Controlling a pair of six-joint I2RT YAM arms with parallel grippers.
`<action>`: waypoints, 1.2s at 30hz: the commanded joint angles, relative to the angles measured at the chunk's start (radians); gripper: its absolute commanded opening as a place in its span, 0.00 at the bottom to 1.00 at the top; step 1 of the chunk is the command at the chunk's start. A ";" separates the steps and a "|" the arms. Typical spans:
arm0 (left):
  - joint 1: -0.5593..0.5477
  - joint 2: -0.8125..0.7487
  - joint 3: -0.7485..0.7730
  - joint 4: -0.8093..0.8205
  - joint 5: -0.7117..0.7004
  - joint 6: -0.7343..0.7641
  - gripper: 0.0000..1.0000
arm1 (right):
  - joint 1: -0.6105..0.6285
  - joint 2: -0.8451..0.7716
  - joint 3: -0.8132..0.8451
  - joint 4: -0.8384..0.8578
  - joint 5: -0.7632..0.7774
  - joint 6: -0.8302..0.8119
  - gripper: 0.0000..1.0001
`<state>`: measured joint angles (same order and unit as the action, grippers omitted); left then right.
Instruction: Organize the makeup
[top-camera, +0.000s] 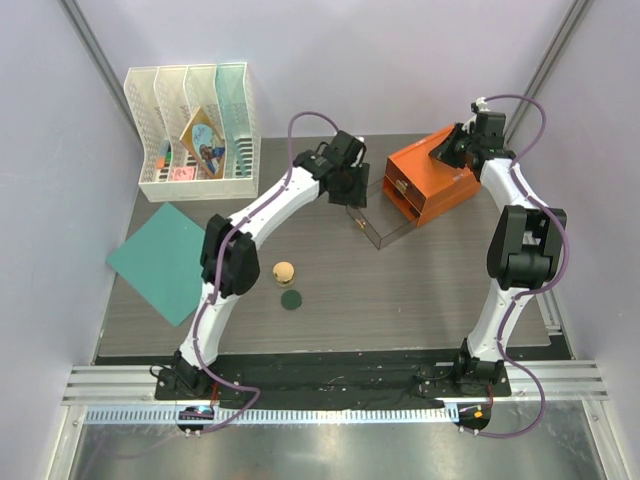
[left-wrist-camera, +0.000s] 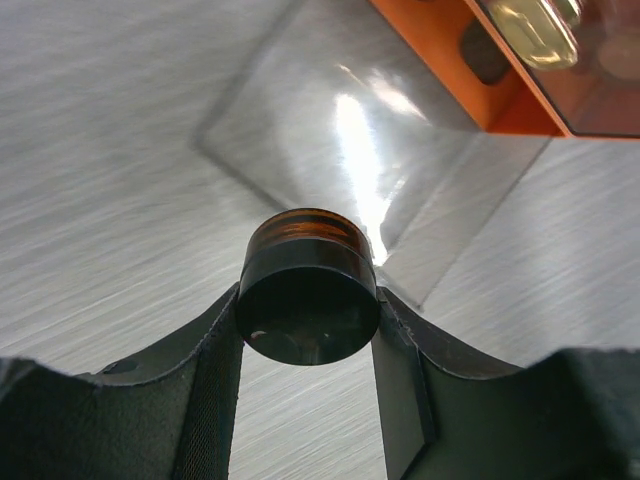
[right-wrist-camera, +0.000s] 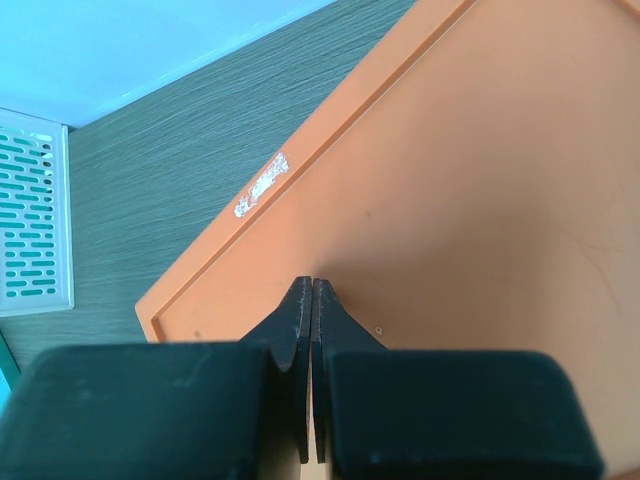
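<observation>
1. Surface (top-camera: 400, 290): dark woodgrain.
2. Teal sheet (top-camera: 165, 262) hangs over the left edge.
3. White rack (top-camera: 190, 130) sits in the far left corner.
4. Orange box (top-camera: 430, 175) is near the far right corner, with its clear drawer (top-camera: 385, 225) sticking out toward the middle.
5. Right jaws are pressed together with nothing in them, right over the box top.
6. Left jaws are partly open and clamped on the black jar (left-wrist-camera: 308, 290), up by the drawer's edge.
7. Tan compact (top-camera: 284, 271) is left of centre.
8. Green disc (top-camera: 291, 299) is just beside it, toward the near edge.
</observation>
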<state>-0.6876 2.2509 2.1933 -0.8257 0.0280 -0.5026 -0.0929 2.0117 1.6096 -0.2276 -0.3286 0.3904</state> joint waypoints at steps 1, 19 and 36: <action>-0.026 0.056 0.071 0.063 0.110 -0.065 0.00 | 0.005 0.197 -0.148 -0.383 0.134 -0.061 0.01; -0.089 0.222 0.206 0.117 0.248 -0.088 0.28 | 0.005 0.179 -0.178 -0.366 0.120 -0.056 0.01; -0.082 0.172 0.214 0.152 0.156 -0.068 0.65 | 0.004 0.171 -0.183 -0.363 0.122 -0.056 0.01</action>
<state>-0.7753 2.4863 2.3619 -0.7193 0.1841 -0.5949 -0.0948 2.0006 1.5730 -0.1757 -0.3374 0.3969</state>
